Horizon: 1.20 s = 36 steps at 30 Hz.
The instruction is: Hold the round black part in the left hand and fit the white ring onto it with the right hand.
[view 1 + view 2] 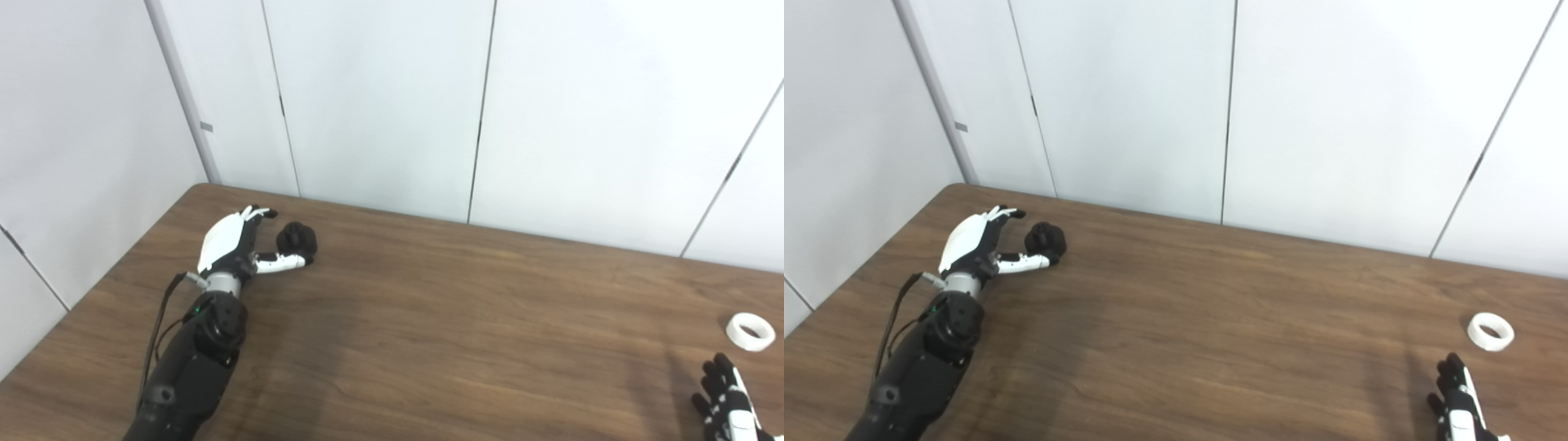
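Brown wood-grain table [429,318], set into a corner against white wall panels. Two things lie directly on it. Round black part [297,239] sits near the far left corner, resting on the tabletop, with a knob-like bump on top. White ring [750,331] lies flat near the right edge, hole facing up. The two are well apart, at opposite ends of the table. The wide middle stretch between them shows only wood grain and soft shadows. The table's near edge is out of frame.
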{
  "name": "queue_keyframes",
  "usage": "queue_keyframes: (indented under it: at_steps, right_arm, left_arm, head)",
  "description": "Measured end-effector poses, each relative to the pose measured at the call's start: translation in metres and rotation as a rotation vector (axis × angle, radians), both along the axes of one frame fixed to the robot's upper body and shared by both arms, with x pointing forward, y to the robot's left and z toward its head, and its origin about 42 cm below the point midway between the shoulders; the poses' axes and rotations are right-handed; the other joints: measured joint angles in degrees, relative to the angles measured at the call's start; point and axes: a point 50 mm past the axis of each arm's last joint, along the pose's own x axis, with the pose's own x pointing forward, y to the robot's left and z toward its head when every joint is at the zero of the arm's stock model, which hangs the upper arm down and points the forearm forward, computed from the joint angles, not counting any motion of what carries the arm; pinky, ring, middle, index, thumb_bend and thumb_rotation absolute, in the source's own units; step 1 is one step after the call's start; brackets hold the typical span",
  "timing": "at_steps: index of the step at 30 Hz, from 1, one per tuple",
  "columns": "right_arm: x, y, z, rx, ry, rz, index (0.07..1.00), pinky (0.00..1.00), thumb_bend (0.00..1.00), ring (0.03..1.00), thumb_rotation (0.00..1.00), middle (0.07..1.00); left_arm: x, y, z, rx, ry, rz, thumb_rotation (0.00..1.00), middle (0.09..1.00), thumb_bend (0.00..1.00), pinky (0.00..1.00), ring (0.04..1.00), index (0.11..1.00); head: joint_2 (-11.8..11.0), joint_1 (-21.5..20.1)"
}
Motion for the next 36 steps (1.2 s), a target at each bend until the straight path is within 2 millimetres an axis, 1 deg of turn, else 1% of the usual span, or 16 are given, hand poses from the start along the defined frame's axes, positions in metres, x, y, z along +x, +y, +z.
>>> queue_keyframes:
  at_steps: [4, 12, 16, 24, 31, 36]
  right_arm:
    - [0.0, 0.0, 0.0, -0.004, -0.001, -0.002, 0.989, 1.0, 0.32, 0.995, 1.0, 0.978]
    - [-0.002, 0.001, 0.001, -0.02, 0.003, -0.009, 0.986, 1.0, 0.31, 0.99, 1.0, 0.972]
    - [-0.002, 0.001, 0.001, -0.02, 0.001, -0.007, 0.986, 1.0, 0.29, 0.99, 1.0, 0.972]
    - [-0.002, 0.002, 0.001, -0.031, 0.0, -0.011, 0.989, 1.0, 0.28, 0.981, 1.0, 0.966]
    - [-0.003, 0.003, 0.002, -0.031, -0.002, -0.01, 1.0, 1.0, 0.27, 0.998, 1.0, 0.979]
    - [-0.003, 0.003, 0.004, -0.03, -0.009, -0.007, 1.0, 1.0, 0.26, 0.994, 1.0, 0.978]
  left_arm:
    - [0.009, 0.005, -0.008, 0.008, 0.031, 0.024, 0.38, 0.969, 1.0, 1.0, 1.0, 0.839]
    - [0.027, 0.005, -0.008, 0.018, 0.061, 0.017, 0.4, 0.964, 1.0, 1.0, 1.0, 0.843]
    - [0.034, 0.006, -0.011, 0.001, 0.084, 0.018, 0.41, 0.971, 1.0, 1.0, 1.0, 0.844]
    - [0.039, 0.007, -0.017, -0.062, 0.098, 0.004, 0.37, 0.953, 1.0, 1.0, 1.0, 0.823]
    - [0.044, 0.004, -0.014, -0.076, 0.092, -0.01, 0.35, 0.938, 1.0, 1.0, 0.995, 0.809]
    - [0.045, 0.001, -0.015, -0.08, 0.091, -0.015, 0.35, 0.927, 0.99, 1.0, 0.992, 0.8]
  head:
    - [0.0, -0.09]
    - [-0.09, -0.26]
    - [-0.17, -0.35]
    - [-0.09, -0.88]
    - [0.0, -0.97]
    - [0.09, -0.97]
